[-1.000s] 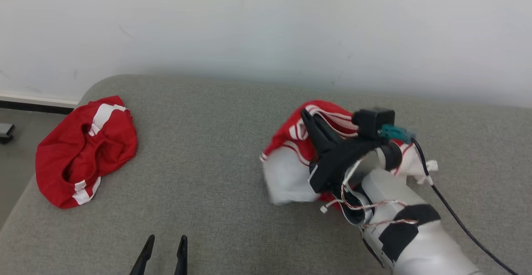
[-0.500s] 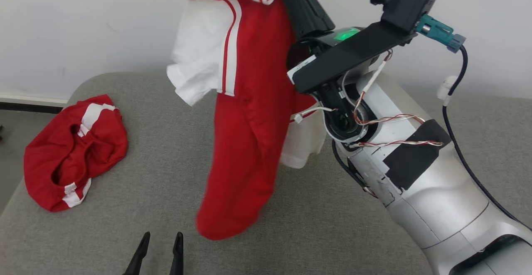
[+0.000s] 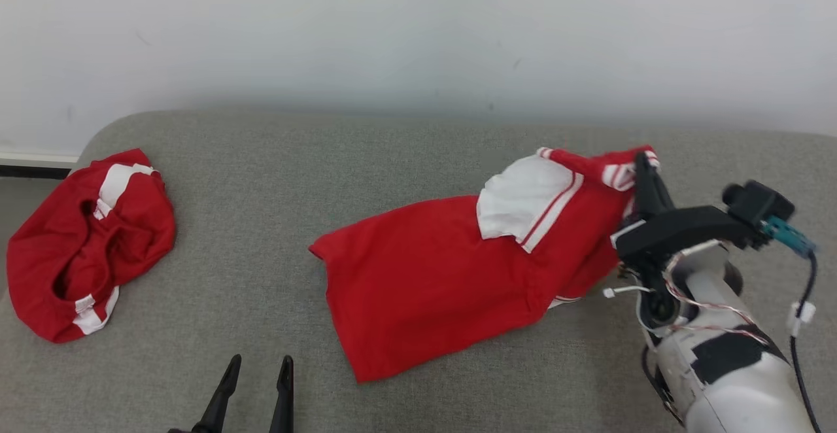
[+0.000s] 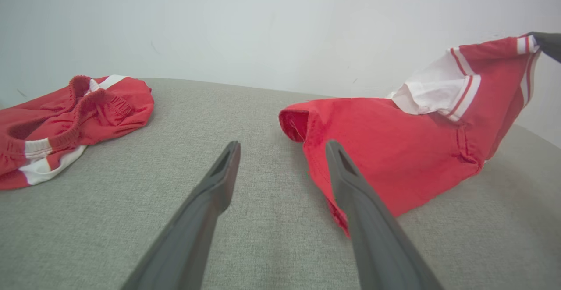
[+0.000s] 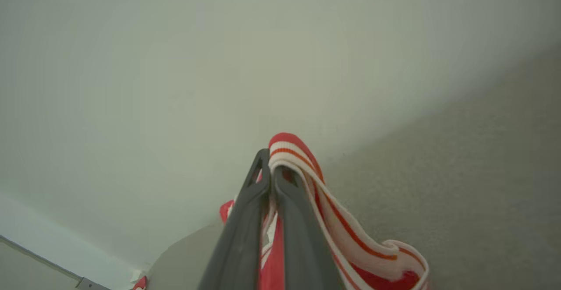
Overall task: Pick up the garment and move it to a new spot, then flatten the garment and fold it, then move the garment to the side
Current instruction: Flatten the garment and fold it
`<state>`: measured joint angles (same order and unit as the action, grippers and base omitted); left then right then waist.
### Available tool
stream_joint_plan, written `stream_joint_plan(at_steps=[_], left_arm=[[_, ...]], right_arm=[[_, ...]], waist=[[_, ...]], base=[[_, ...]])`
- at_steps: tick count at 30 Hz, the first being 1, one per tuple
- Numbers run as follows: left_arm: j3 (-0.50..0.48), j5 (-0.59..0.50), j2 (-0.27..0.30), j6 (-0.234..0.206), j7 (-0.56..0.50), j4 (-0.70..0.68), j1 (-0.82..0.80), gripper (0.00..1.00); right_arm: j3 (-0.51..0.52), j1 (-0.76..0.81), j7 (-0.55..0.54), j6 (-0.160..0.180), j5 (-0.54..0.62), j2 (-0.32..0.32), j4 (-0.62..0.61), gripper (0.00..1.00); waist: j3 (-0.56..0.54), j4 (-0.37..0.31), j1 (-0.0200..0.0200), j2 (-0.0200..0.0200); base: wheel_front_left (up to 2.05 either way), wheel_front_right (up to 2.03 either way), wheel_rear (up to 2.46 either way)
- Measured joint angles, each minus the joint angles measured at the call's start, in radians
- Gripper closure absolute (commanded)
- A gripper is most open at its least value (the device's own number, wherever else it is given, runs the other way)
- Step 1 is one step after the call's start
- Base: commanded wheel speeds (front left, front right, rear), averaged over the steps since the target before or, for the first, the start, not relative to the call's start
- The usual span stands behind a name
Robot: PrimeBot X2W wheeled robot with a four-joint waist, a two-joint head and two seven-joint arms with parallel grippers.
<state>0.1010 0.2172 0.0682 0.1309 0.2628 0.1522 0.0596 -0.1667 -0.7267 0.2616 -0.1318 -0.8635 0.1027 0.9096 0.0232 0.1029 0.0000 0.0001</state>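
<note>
Right gripper, at 3 o'clock in the head view, has its two dark fingers pressed together on the red-and-white striped edge of the garment. The right wrist view confirms the pinch, with the striped band looped over the fingertips. The held corner is raised off the grey cushion. From it the red cloth slopes down toward 8 o'clock and lies spread at centre, with a white panel uppermost near the grip. Left gripper, at 7 o'clock, has its fingers apart and holds nothing, near the garment's lower hem but not touching it. Second red garment, crumpled, lies at 9 o'clock, well apart. Pale wall stands at 12 o'clock.
</note>
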Motion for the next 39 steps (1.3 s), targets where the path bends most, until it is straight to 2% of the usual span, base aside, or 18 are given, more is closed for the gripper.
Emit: stream_joint_plan(at_steps=[10, 13, 18, 23, 29, 33, 39], left_arm=[[0.001, -0.001, 0.003, 0.0, 0.0, 0.003, -0.002, 0.0], [0.006, -0.002, 0.004, 0.0, 0.0, 0.005, -0.002, 0.0], [0.01, -0.002, 0.005, 0.0, 0.0, 0.009, -0.002, 0.0], [0.01, -0.002, 0.008, 0.0, 0.0, 0.012, 0.004, 0.0], [0.007, -0.001, 0.008, 0.0, 0.0, 0.012, 0.024, 0.0], [0.009, -0.001, 0.007, 0.0, 0.0, 0.011, 0.026, 0.0], [0.009, -0.002, 0.007, 0.0, 0.0, 0.009, 0.036, 0.0]], right_arm=[[0.356, 0.178, 0.002, 0.0, 0.184, -0.002, -0.068, 1.0], [0.451, 0.22, 0.002, 0.0, 0.242, -0.013, -0.072, 0.0], [0.574, 0.266, 0.002, 0.0, 0.351, -0.026, -0.056, 0.0], [0.601, 0.303, -0.025, 0.0, 0.44, -0.042, -0.075, 0.0], [0.652, 0.343, -0.134, 0.0, 0.442, -0.049, -0.165, 0.0], [0.575, 0.389, -0.209, 0.0, 0.445, -0.051, -0.257, 0.0], [0.394, 0.458, -0.26, 0.0, 0.595, -0.053, -0.465, 0.0]], waist=[[0.008, -0.01, 0.0, 0.0], [0.004, -0.012, 0.0, 0.0], [-0.008, -0.01, 0.0, 0.0], [-0.027, -0.01, 0.0, 0.0], [-0.048, -0.012, -0.0001, -0.0001], [-0.057, -0.011, -0.0001, -0.0001], [-0.063, -0.015, -0.0001, -0.0001]], base=[[0.0, 0.0, 0.0], [0.0, 0.0, 0.0], [0.0, 0.0, 0.0], [0.0, 0.0, 0.0], [0.0, 0.0, 0.0], [0.0, 0.0, 0.0], [0.0, 0.0, 0.0]])
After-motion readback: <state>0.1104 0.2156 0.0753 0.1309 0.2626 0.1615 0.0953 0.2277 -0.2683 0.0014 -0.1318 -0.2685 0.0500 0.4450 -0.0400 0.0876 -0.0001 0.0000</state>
